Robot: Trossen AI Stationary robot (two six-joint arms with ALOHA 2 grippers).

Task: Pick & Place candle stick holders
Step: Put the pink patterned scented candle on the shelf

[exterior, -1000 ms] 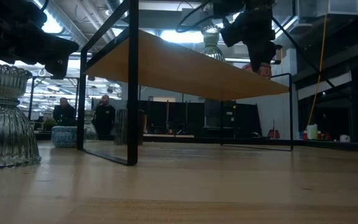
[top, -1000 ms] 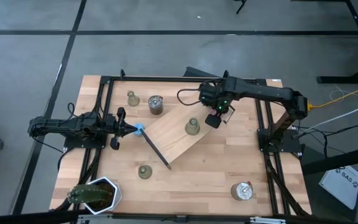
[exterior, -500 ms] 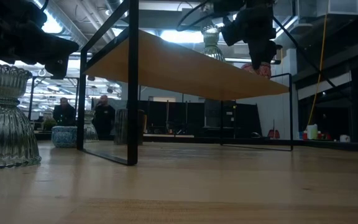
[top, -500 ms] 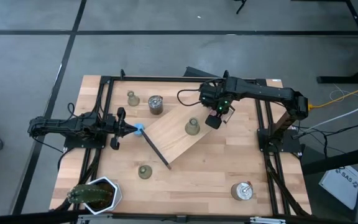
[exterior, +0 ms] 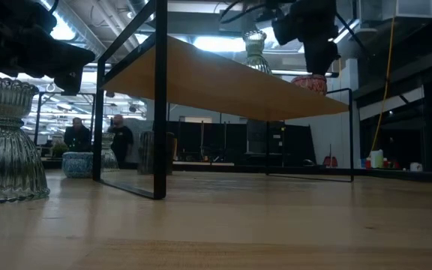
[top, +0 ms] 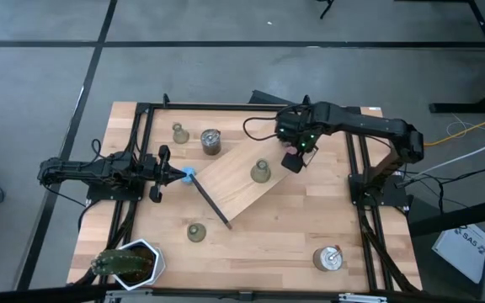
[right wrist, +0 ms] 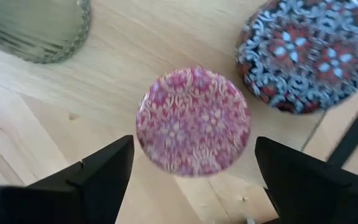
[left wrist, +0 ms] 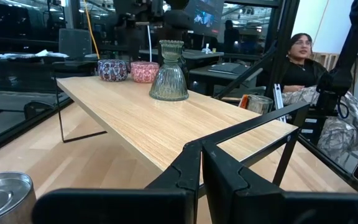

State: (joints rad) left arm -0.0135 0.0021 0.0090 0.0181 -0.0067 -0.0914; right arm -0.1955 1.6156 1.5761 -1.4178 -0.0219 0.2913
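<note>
From above, the table (top: 268, 244) holds a raised board (top: 242, 181) with a black frame around it. The board is the landmark here. One candle holder (top: 261, 172) stands on the board, with bare wood all round it. The right gripper (top: 292, 160) hangs over the board's far right edge, just beside that candle holder, not touching it. Its fingers are spread wide and hold nothing. A second candle holder (top: 179, 132) stands off the board on the far left, next to a tin (top: 210, 141). A third candle holder (top: 195, 232) stands off the board on the near side, with open table around it. Another tin (top: 330, 257) and a plant pot (top: 127, 263) sit near the table's front edge. The left gripper (top: 183, 174) waits at the board's left corner, pinched shut.

From table height, the board (exterior: 223, 82) slants overhead on thin black legs. A candle holder (exterior: 4, 139) stands big at the left.

The left wrist view looks along the board (left wrist: 166, 124). The candle holder (left wrist: 169, 71) stands on it, with two round patterned boxes (left wrist: 129, 70) behind. A person (left wrist: 300, 59) sits beyond.

The right wrist view looks down between wide fingers (right wrist: 98, 171) at a pink box (right wrist: 193, 121). A dark patterned box (right wrist: 316, 53) is beside it, and the candle holder's base (right wrist: 39, 28) is near.
</note>
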